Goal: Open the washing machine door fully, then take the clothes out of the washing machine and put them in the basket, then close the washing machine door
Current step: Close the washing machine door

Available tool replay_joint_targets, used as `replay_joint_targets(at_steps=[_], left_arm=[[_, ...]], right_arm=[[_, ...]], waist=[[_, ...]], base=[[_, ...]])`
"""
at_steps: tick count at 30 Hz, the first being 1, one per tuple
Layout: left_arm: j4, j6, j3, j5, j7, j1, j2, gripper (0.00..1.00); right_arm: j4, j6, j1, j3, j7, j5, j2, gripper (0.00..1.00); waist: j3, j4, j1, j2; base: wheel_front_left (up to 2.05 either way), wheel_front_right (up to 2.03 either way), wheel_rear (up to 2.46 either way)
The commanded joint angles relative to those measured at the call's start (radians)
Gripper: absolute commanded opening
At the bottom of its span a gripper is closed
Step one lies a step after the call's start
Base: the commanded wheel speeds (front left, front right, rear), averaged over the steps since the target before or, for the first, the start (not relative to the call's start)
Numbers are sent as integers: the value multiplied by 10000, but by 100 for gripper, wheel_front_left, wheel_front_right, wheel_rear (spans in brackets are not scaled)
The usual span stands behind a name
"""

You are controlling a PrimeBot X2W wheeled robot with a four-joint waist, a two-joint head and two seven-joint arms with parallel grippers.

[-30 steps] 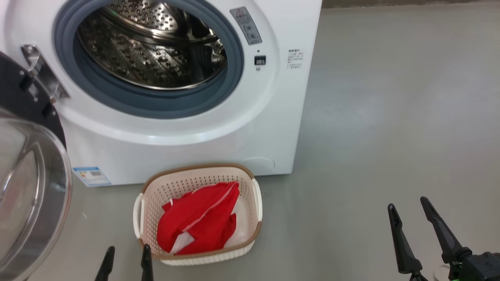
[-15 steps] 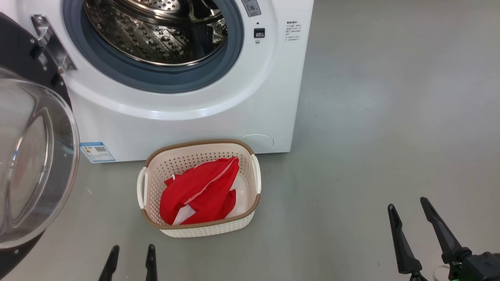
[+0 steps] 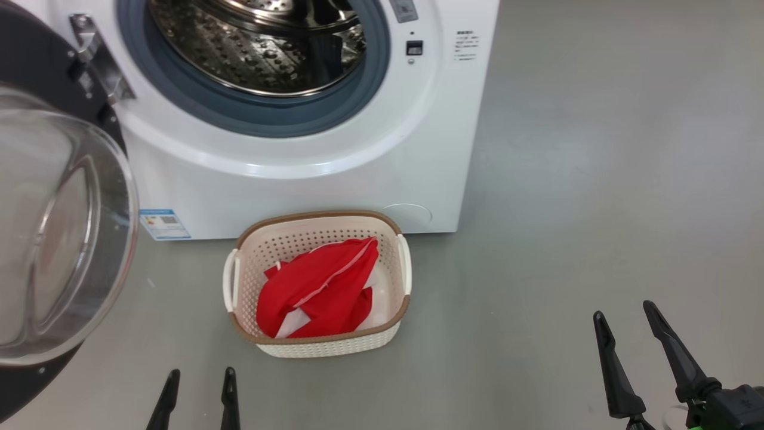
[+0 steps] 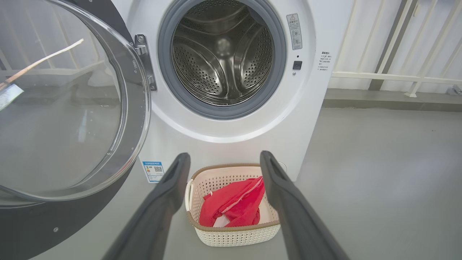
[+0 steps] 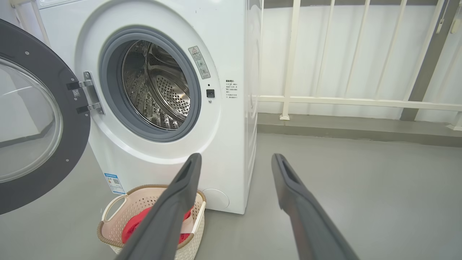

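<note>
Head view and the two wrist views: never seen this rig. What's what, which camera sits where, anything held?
This is a wheeled robot with two arms and three cameras. The downward-looking picture comes from its head. It shows the left gripper at lower left and the right gripper at lower right. Each has two dark fingers, and both are open and hold nothing. The other two pictures are taken from the wrists, looking along each gripper's fingers. Ahead stands a white washing machine with its door swung open on the left. The steel drum looks empty. On the grey floor in front sits the basket, with the red clothes inside.
</note>
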State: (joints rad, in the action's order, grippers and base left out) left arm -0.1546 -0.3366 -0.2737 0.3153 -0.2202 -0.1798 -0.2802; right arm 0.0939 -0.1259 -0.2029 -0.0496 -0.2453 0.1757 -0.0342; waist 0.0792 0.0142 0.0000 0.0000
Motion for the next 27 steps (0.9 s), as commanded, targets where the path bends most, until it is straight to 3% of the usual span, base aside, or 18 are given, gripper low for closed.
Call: replay_joint_targets(at_steps=[1, 27], left_arm=[[-291, -132, 322, -162, -49, 466, -137, 100], [-737, -444, 486, -417, -338, 314, -66, 100]], right_arm=[[257, -48, 327, 226, -13, -94, -160, 100], [727, -48, 503, 529, 532, -695, -160, 100]], waist=[[-10, 188, 0, 0], [-194, 3210, 0, 0]], base=[[0, 0, 0], [0, 0, 0]])
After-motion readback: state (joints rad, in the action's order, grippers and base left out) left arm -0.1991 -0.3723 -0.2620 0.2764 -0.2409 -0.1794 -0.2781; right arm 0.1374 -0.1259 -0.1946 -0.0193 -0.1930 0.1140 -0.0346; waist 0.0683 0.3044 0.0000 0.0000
